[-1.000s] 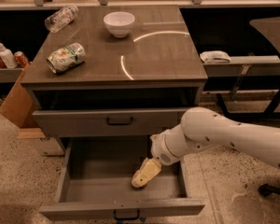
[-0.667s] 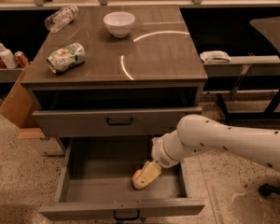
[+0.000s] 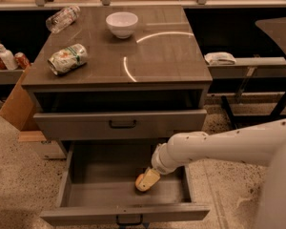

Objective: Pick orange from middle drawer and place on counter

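Observation:
The middle drawer (image 3: 100, 194) is pulled out at the bottom of the cabinet, showing its flat grey floor and a small dark front handle. My gripper (image 3: 147, 180) reaches down into it from the right on a white arm and sits just above the floor, right of centre. A small patch of the orange (image 3: 138, 179) shows at the gripper's left edge, and the rest of it is hidden behind the gripper. The counter (image 3: 162, 56) is the glossy grey-brown top above, with curved light reflections.
On the counter stand a white bowl (image 3: 122, 24), a crushed green-and-white can (image 3: 67, 58) and a clear plastic bottle (image 3: 62, 18) lying down. A closed drawer front with a black bar handle (image 3: 123, 124) sits above the open drawer. A cardboard box (image 3: 16, 104) stands to the left.
My arm has shifted a little to the left and the gripper has moved slightly left and down in the drawer. Nothing on the counter has moved.

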Available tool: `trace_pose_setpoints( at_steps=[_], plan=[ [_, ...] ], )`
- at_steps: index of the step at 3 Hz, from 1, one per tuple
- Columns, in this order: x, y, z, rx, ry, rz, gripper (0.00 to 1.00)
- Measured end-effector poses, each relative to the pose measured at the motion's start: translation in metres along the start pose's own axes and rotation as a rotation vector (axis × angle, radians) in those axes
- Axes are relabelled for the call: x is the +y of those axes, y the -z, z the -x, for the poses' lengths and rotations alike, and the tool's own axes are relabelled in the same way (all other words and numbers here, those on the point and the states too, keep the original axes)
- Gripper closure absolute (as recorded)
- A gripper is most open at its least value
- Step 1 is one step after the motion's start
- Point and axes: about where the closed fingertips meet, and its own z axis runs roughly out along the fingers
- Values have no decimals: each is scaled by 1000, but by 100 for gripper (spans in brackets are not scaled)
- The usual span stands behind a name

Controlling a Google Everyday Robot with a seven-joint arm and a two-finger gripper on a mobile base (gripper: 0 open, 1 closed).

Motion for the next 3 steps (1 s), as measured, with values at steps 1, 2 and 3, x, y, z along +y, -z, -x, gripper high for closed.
trace_pose_setpoints(
  at_steps=[1, 2, 3],
  plan=[
    [-6, -38, 28, 6, 13, -19, 0],
    [1, -64, 44, -19, 11, 2, 0],
    [15, -94, 50, -86, 7, 84, 0]
  ],
)
